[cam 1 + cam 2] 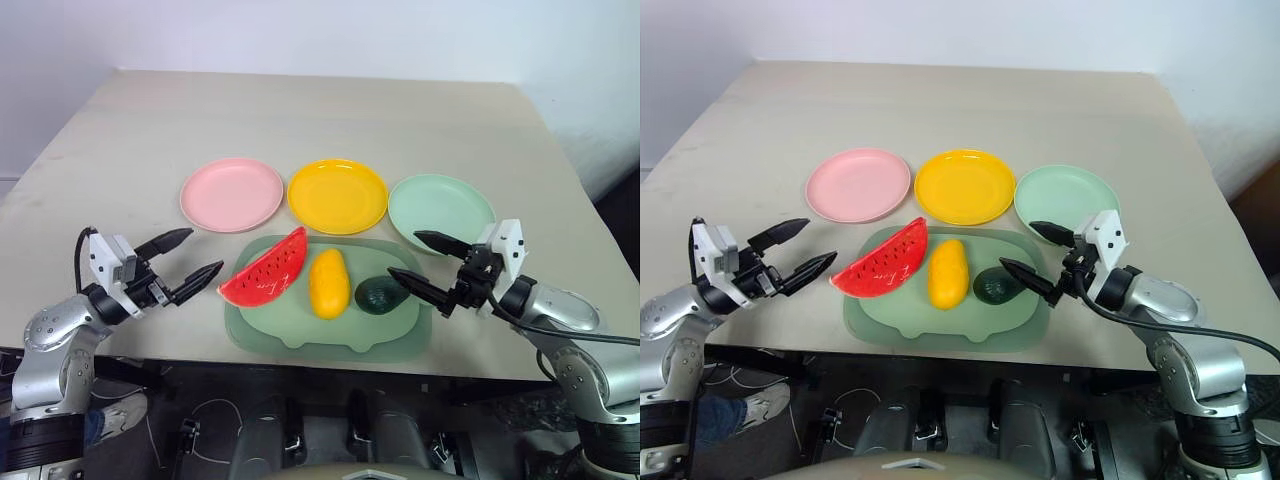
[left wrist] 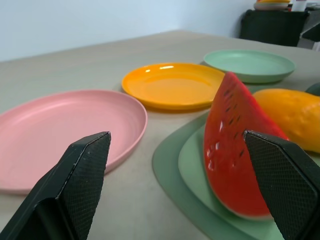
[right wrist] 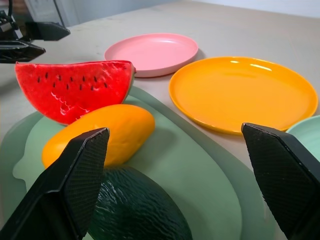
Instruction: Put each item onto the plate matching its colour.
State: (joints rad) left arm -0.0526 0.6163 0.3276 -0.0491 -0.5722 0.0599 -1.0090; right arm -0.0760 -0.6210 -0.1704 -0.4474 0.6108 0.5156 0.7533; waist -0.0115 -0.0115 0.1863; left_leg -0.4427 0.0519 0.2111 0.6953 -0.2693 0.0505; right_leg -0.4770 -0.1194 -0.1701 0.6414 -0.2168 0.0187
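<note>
Two arms: both reach in from the near edge of the table [image 1: 330, 110], one at each side of the green mat [image 1: 300, 340], each angled inward toward it.
Left arm pose: the left gripper [image 1: 184, 260] is held about level just left of the mat, aimed at the watermelon wedge [image 1: 266, 270].
Right arm pose: the right gripper [image 1: 425, 262] is held about level at the mat's right edge, aimed at the avocado [image 1: 381, 294].
Hidden or cut off: in the right wrist view the avocado is partly covered by one black finger [image 3: 75, 185]; the green plate [image 3: 307, 132] is cut by the frame edge there.
Left gripper state: fingers spread wide, holding nothing, clear of the wedge.
Right gripper state: fingers spread wide, holding nothing; the lower fingertip is just beside the avocado, and contact cannot be judged.
Items: wedge, mango [image 1: 329, 283] and avocado lie in a row on the mat, wedge leftmost, avocado rightmost.
Plates: pink plate [image 1: 231, 194], yellow plate [image 1: 337, 195] and green plate sit in a row beyond the mat, left to right, none bearing an item.
</note>
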